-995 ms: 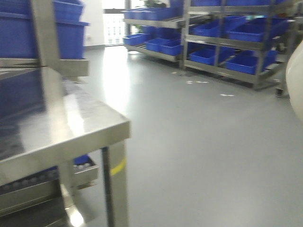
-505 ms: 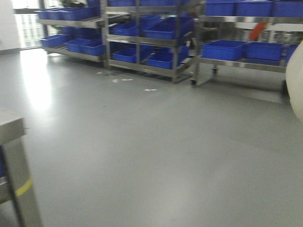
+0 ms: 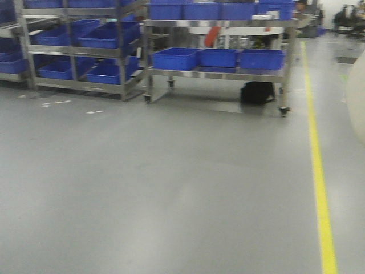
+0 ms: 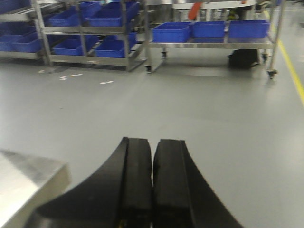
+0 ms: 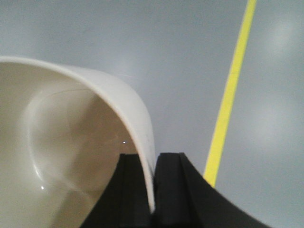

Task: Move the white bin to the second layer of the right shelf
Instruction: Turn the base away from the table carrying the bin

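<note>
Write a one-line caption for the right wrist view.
Right gripper shut on the rim of the white bin, held above grey floor beside a yellow line.

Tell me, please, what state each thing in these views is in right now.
white bin, empty, held over the floor, its wall pinched by the right pincer.
right pincer, shut on the bin's wall.
left pincer, shut, holding nothing.
blue crates, upright in a row on the wheeled rack.
</note>
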`<state>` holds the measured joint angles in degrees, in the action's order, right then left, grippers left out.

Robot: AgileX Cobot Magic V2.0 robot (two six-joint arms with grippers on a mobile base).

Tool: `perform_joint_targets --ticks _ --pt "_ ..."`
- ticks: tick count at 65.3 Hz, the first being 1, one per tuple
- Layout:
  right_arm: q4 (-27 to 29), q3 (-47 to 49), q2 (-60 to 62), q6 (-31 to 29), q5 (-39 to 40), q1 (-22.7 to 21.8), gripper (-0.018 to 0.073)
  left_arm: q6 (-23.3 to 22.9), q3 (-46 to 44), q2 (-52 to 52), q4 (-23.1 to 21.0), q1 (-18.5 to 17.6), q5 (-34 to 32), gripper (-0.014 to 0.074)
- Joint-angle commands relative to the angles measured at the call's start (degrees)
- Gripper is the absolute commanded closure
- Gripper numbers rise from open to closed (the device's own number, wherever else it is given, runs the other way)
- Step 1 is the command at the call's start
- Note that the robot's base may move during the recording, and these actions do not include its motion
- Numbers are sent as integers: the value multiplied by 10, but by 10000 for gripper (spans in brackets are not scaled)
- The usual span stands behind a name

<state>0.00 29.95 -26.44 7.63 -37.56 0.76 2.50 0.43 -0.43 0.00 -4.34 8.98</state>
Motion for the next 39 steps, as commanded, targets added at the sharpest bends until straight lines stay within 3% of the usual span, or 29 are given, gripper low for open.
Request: perform_joint_targets --ticks 1,39 --pt "0 18 1 2 51 -2 483 -3 21 -9 -3 -2 -49 512" --pt "0 18 1 2 51 -2 483 -3 21 -9 -3 -2 -49 512"
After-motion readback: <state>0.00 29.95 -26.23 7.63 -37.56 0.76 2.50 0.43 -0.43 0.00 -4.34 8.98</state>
